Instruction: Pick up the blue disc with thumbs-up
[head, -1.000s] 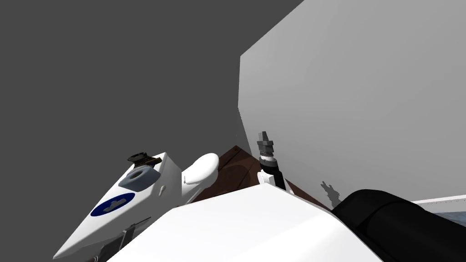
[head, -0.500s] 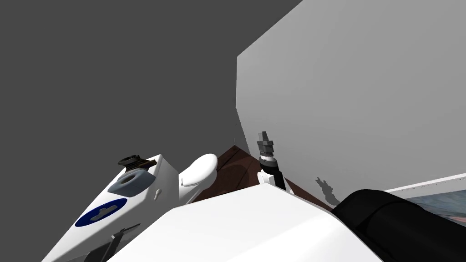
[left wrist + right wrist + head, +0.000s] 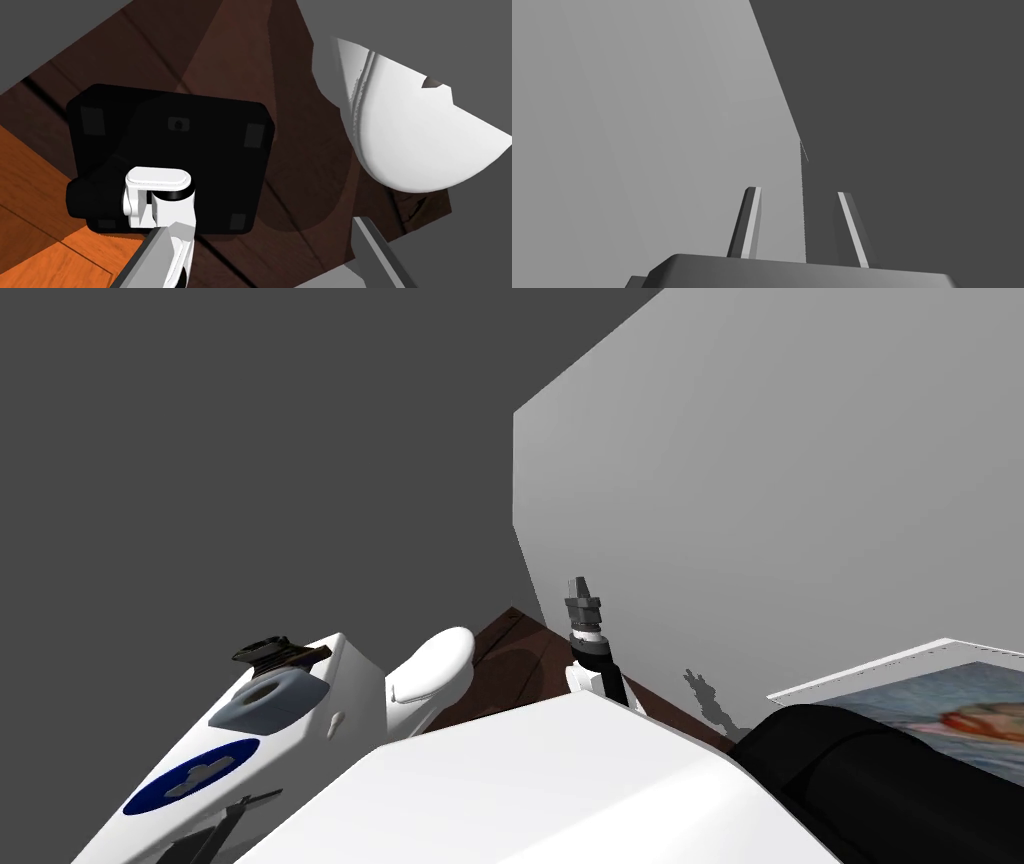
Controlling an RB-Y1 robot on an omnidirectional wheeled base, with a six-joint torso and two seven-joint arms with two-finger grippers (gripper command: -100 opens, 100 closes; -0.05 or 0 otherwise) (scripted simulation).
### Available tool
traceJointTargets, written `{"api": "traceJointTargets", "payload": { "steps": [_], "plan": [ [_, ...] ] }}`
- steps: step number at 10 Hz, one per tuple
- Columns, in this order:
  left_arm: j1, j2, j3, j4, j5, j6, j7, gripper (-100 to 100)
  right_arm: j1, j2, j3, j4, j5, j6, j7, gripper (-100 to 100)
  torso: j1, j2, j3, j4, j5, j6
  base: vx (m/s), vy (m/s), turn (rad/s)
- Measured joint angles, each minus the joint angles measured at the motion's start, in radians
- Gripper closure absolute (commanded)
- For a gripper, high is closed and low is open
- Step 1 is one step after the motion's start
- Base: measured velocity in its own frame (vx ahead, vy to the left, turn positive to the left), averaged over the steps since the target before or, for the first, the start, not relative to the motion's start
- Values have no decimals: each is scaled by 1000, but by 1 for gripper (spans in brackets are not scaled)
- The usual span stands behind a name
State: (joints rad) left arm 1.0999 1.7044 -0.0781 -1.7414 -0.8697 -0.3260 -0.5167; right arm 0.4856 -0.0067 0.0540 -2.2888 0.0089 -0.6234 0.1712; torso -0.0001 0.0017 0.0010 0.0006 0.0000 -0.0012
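The blue disc (image 3: 190, 776) with a grey thumbs-up lies flat on a white cabinet top (image 3: 330, 673) at my left. Beyond it on the same top sit a grey ring-shaped thing (image 3: 268, 696) and a small dark object (image 3: 265, 650). My right gripper (image 3: 578, 586) is raised in front of my chest, far from the disc, pointing at a wall corner. Its fingers (image 3: 753, 215) stand apart around nothing, so the right gripper (image 3: 799, 191) is open. My left gripper (image 3: 260, 227) hangs open over the dark wooden floor (image 3: 210, 60), with nothing between its fingers.
A white toilet bowl (image 3: 435, 663) stands between the cabinet and my chest, and the same bowl (image 3: 415, 135) lies near the left hand. My black base (image 3: 170, 150) is below. A light grey wall (image 3: 760, 488) is close ahead, with a framed picture (image 3: 900, 693) at right.
I have turned: cabinet, disc and toilet have slid left in the head view, and the framed picture has come in at the right. Both arms hold the same pose.
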Motion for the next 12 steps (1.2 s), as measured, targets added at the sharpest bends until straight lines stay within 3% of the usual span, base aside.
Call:
{"api": "traceJointTargets", "payload": {
  "steps": [1,2,4,5,6,7,8,9,10,11,12],
  "plan": [
    [2,25,-3,11,-11,1,-7,-100,0,0,0,0,0,0,0,0,0,0,0,0,0,0,-26,-3,-126],
    [-42,53,-50,35,-44,1,-2,-100,0,0,0,0,0,0,0,0,0,0,0,0,0,0,-23,-1,-85],
    [4,97,-15,42,-46,5,-21,-100,0,0,0,0,0,0,0,0,0,0,0,0,0,-1,-14,2,-62],
    [11,122,-21,54,-64,9,-27,-100,0,0,0,0,0,0,0,0,0,0,0,0,0,0,-23,5,-71],
    [36,151,2,68,-58,4,-41,-100,0,0,0,0,0,0,0,0,0,0,0,0,0,-1,-29,0,-119],
    [-35,164,-54,93,-114,-12,-27,-100,0,0,0,0,0,0,0,0,0,1,1,0,0,0,-22,3,-57],
    [-45,182,-60,97,-141,-15,-11,-100,0,0,0,0,0,0,0,0,0,1,1,0,0,-1,-7,2,9],
    [-38,200,-44,93,-150,-10,-3,-100,0,0,0,0,0,0,0,0,0,0,0,0,0,-1,0,0,0],
    [-19,211,-28,93,-143,-7,-10,-100,0,0,0,0,0,0,0,0,0,0,0,0,0,-1,0,0,0],
    [15,228,-19,92,-102,3,-35,-100,0,0,0,0,0,0,0,0,0,-1,0,0,0,-1,-14,-1,-97],
    [16,294,-66,104,-5,30,-109,-100,0,0,0,0,0,0,0,0,0,0,0,0,0,0,-23,5,-76]
  ]
}}
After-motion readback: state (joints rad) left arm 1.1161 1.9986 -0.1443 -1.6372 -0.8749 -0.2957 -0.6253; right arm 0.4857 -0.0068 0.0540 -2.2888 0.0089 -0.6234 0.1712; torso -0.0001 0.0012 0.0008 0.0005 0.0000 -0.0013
